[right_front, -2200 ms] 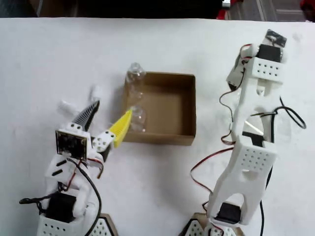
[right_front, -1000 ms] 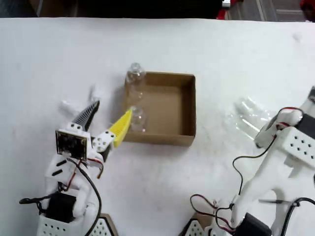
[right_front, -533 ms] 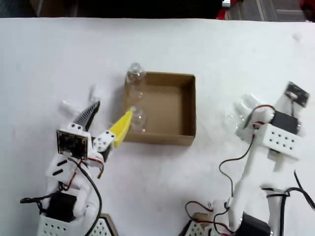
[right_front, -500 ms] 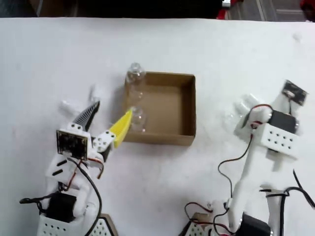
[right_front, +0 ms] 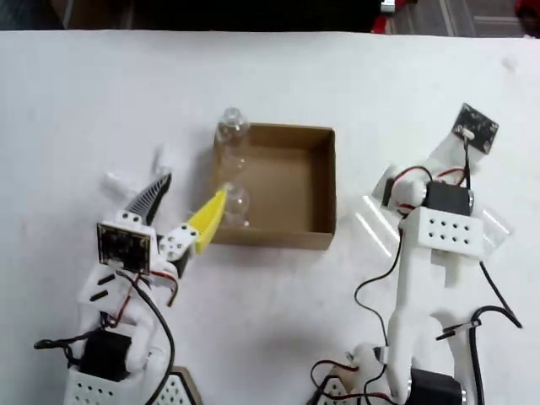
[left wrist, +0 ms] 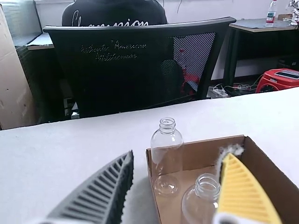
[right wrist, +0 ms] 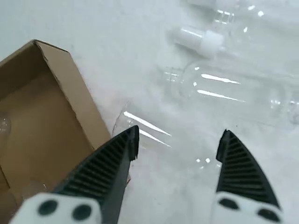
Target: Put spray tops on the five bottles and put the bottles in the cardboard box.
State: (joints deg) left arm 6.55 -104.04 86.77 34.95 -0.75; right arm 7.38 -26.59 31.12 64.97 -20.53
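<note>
Right gripper (right wrist: 180, 135) spread wide, empty, poised over a clear bottle (right wrist: 233, 91) lying toward the table's right edge beside the cardboard box (right wrist: 60, 93), probably lining up a grab; left gripper (left wrist: 177, 156) open, empty, at the box's near-left corner by an upright bottle (left wrist: 201, 200).

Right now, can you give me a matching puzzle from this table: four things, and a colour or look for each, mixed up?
Things: 1 left hand; 2 right hand; 3 cardboard box; 4 lying bottle.
Looks: a brown; b clear; c black on both sides; d yellow on one side, grey on the other.
Pairs: 1-d, 2-c, 3-a, 4-b.
</note>
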